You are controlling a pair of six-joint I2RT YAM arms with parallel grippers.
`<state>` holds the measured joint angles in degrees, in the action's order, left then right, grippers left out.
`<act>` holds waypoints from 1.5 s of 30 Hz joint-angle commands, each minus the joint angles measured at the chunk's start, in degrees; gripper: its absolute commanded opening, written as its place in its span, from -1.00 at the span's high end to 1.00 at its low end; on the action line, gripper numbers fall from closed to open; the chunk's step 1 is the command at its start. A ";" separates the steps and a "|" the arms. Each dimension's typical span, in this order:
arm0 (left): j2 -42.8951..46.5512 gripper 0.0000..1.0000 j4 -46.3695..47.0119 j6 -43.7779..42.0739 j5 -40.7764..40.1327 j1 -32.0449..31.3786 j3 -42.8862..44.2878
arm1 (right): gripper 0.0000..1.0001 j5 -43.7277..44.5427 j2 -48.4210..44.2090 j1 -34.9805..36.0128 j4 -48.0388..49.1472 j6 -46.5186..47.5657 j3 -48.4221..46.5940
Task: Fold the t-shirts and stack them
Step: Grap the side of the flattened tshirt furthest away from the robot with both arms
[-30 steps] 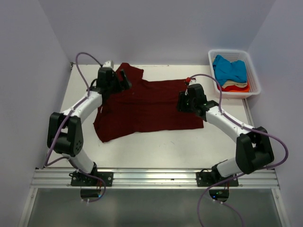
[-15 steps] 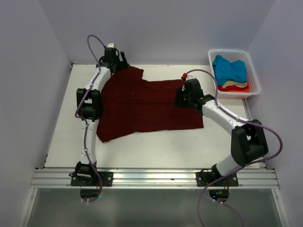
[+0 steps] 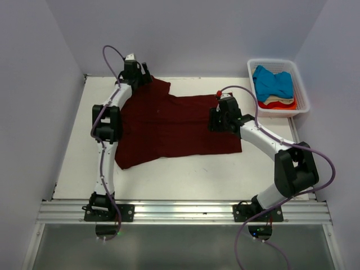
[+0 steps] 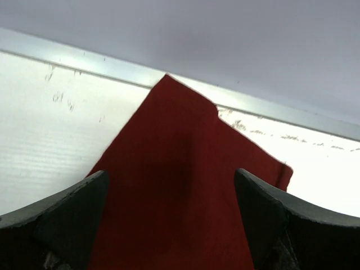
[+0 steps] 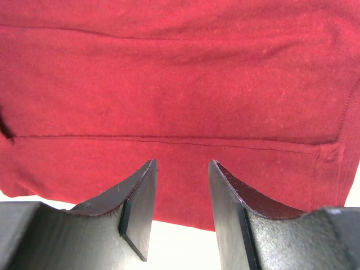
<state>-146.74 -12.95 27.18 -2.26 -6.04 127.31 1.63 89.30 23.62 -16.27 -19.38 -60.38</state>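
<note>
The left tool (image 4: 170, 175) stands wide open over the maroon t-shirt (image 3: 174, 126) at its 11 o'clock corner. A flap of cloth points toward 12 o'clock between the spread fingers. It grips nothing, and whether the fingers touch the cloth cannot be told. The right tool (image 5: 181, 166) is parted only narrowly and hangs over the shirt's 3 o'clock side, above a stitched hem, holding nothing. The shirt lies spread flat mid-worktop (image 3: 185, 180). At the worktop's 2 o'clock corner a white basket (image 3: 270, 61) holds a blue t-shirt (image 3: 273, 81), a cream t-shirt (image 3: 277, 100) and an orange-red t-shirt (image 3: 284, 105).
</note>
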 commanded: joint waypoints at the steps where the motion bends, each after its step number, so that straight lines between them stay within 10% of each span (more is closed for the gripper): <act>1: -0.57 -0.93 9.42 -1.34 -1.25 0.59 -0.29 | 0.09 0.22 -2.11 0.03 -0.08 1.36 0.18; 19: -7.77 -0.97 17.70 8.06 0.33 0.59 0.93 | 0.11 0.39 -2.55 -0.06 -2.01 1.45 -0.35; 24: -9.00 0.49 18.31 11.48 3.93 0.94 0.05 | 0.35 0.39 -2.90 0.03 -2.27 1.18 0.00; 27: -7.87 0.96 19.10 12.11 4.55 1.38 -2.49 | 0.61 0.31 -2.90 -0.06 -2.27 0.92 0.00; 40: 6.28 1.00 26.74 10.27 4.81 2.62 -18.66 | 0.82 0.74 1.49 0.03 -0.16 -1.10 -4.04; 45: 11.11 1.00 27.10 9.30 5.60 3.23 -22.71 | 0.29 6.08 11.04 -0.15 -3.76 -0.93 -15.17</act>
<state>-141.97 10.35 38.28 2.90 -3.86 106.04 3.36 95.94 23.62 -19.42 -20.14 -67.88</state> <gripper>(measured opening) 0.009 0.320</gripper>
